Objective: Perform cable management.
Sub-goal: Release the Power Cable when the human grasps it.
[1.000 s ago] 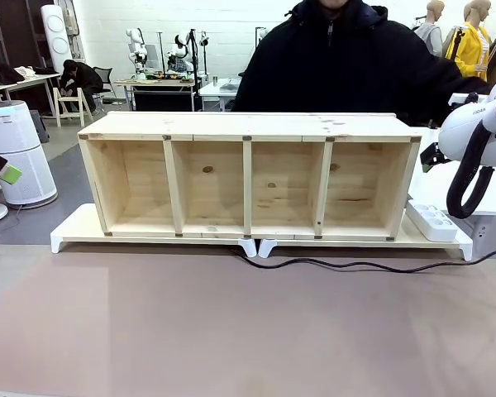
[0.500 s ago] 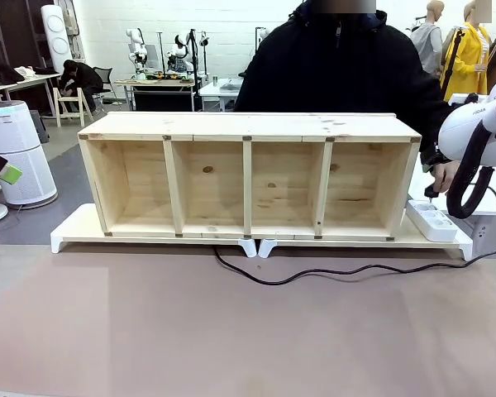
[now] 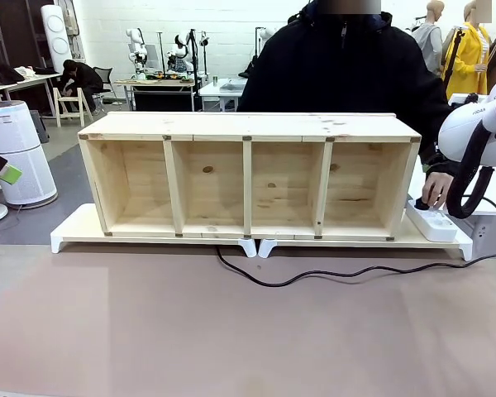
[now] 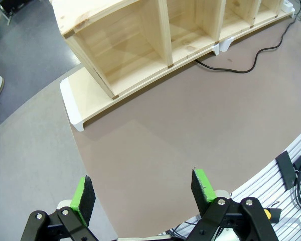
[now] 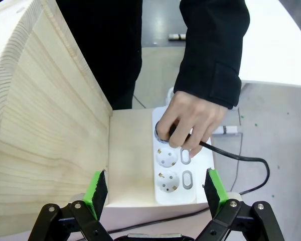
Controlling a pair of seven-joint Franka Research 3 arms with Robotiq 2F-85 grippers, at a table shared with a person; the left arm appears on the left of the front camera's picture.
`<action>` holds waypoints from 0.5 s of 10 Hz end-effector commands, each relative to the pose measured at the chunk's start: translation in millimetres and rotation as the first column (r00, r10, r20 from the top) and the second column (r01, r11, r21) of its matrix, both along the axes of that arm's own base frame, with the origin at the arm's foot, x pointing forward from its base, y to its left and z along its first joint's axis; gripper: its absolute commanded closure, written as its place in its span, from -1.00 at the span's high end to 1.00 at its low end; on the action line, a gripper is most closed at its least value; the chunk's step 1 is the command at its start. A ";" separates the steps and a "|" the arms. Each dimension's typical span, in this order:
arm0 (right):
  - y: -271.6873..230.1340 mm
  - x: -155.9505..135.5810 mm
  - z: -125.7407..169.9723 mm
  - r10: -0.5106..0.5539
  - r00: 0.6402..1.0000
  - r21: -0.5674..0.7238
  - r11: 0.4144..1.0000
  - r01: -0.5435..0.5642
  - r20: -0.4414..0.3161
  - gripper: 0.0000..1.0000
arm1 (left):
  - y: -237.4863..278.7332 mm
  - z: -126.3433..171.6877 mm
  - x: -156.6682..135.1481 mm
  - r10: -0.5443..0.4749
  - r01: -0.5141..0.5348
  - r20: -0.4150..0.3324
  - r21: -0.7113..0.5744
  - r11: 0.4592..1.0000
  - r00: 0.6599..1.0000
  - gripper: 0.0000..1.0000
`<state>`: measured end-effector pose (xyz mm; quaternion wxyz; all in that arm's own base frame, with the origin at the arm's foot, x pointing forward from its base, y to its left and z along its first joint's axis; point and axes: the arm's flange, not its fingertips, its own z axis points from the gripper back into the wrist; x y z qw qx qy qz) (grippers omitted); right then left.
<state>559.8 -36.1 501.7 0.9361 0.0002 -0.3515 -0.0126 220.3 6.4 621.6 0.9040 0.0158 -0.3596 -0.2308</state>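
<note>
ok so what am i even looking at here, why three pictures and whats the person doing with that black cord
These are three cameras on one robot with two white arms. The front view looks across the table at a person. The other two sit on the arms' wrists, looking along each gripper's green-padded fingers.

On the table stands a wooden shelf with four open compartments, on a white base. A white power strip lies beside its end. In the right wrist view, the person's hand is pressing the plug of the cable into the strip. The rest of the cable trails loose across the table in front of the shelf.

The left gripper and right gripper are both open and hold nothing.
</note>
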 end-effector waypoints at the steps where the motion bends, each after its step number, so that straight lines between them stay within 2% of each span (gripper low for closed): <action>1: -1.0 -0.1 0.0 -0.004 1.000 0.003 1.000 0.004 -0.008 1.00 | 0.4 0.1 2.8 0.003 -0.003 0.010 0.000 1.000 1.000 1.00; 5: -1.0 -0.1 0.0 -0.004 1.000 0.003 1.000 0.004 -0.008 1.00 | 0.4 0.1 2.8 0.003 -0.003 0.010 0.000 1.000 1.000 1.00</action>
